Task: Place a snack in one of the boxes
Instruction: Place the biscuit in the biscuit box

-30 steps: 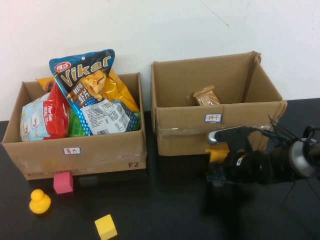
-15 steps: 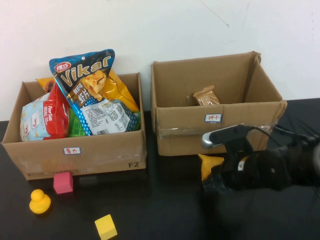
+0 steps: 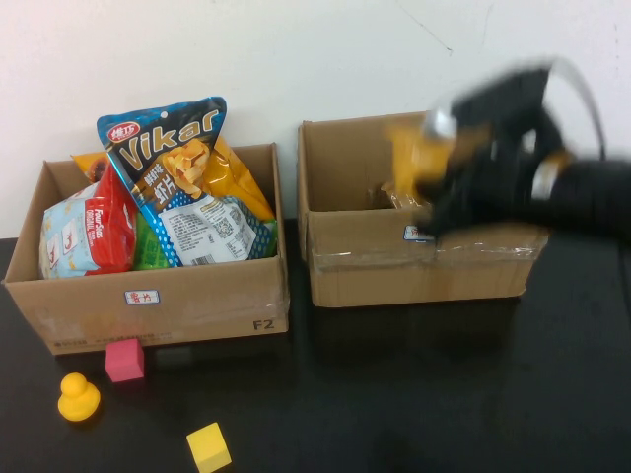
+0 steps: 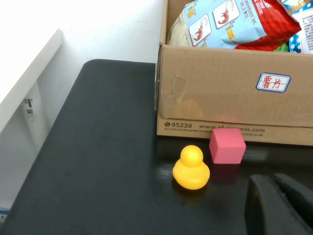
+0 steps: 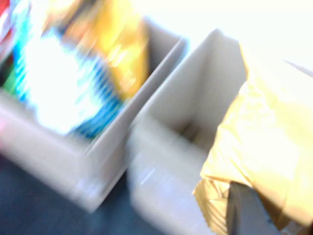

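My right gripper (image 3: 449, 182) is shut on a yellow snack packet (image 3: 409, 158) and holds it in the air over the front of the right cardboard box (image 3: 424, 261). The arm is blurred by motion. In the right wrist view the yellow packet (image 5: 264, 137) fills the near side, one dark finger (image 5: 247, 210) presses on it, and the open right box (image 5: 195, 112) lies below. My left gripper (image 4: 281, 205) is shut and empty, low over the table near the left box (image 4: 220, 103).
The left box (image 3: 148, 305) is full of snack bags, with a tall Vikar bag (image 3: 182, 177) sticking up. A pink cube (image 3: 125, 359), a yellow duck (image 3: 78, 396) and a yellow cube (image 3: 208, 446) lie on the black table in front of it.
My right gripper has risen fast with the yellow packet, from the table in front of the right box up to above that box's front wall. The left arm has not moved.
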Controlling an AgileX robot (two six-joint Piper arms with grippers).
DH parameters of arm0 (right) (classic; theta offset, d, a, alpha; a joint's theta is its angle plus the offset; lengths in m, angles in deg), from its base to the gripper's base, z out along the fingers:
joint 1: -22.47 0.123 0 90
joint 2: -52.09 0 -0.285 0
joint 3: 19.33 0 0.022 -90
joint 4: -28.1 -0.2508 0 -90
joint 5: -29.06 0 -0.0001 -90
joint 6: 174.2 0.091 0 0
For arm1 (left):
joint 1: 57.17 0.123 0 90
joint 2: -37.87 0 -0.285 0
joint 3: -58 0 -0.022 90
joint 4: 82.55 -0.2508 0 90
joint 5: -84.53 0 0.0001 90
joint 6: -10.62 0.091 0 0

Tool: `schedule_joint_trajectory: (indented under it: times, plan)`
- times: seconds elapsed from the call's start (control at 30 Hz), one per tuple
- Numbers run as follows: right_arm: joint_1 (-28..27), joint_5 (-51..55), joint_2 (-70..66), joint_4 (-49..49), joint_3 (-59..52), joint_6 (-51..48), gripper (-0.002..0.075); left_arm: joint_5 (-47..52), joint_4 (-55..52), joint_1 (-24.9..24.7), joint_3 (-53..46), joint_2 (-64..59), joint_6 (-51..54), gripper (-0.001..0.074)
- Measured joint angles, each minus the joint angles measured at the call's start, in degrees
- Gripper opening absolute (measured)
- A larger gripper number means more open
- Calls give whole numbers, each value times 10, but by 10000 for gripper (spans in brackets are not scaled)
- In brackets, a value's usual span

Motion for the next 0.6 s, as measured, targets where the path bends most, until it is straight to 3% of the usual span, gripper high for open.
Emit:
schedule_joint_trajectory:
  times: [0.27, 0.47, 0.53, 0.6]
  plan:
    - [-77, 74, -144, 1, 216, -29, 216, 0, 0, 0, 0, 0, 0, -2]
    - [-101, 157, -253, -12, 298, -30, 573, 0, 0, 0, 0, 0, 0, -2]
    - [-102, 189, -257, -25, 306, -30, 613, 0, 0, 0, 0, 0, 0, -2]
    - [-106, 208, -249, -38, 312, -30, 580, 0, 0, 0, 0, 0, 0, -2]
